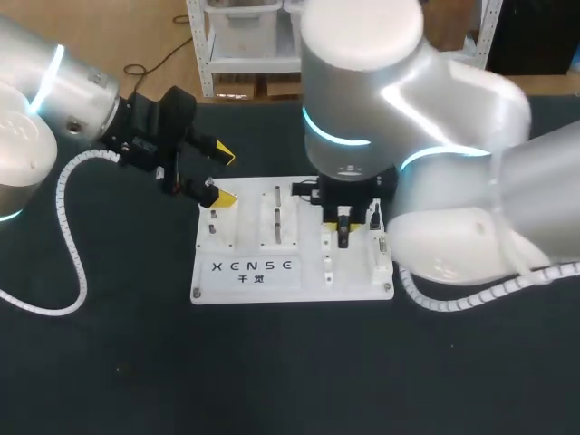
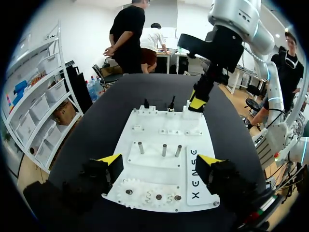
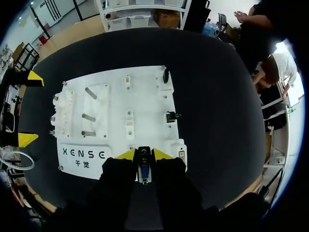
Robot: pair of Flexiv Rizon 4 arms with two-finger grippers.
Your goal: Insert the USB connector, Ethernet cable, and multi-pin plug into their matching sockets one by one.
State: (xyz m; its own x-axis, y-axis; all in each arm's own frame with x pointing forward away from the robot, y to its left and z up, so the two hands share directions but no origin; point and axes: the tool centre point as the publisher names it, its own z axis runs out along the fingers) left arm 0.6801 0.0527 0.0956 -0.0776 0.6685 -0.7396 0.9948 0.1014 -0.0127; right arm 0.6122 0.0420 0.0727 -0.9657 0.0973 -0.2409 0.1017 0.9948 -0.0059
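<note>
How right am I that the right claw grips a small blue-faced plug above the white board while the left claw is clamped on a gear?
One slip: the left claw is open, its yellow tips wide apart above the gears, gripping nothing, as the left wrist view shows. The right claw does grip the small blue-faced plug above the white board.
</note>
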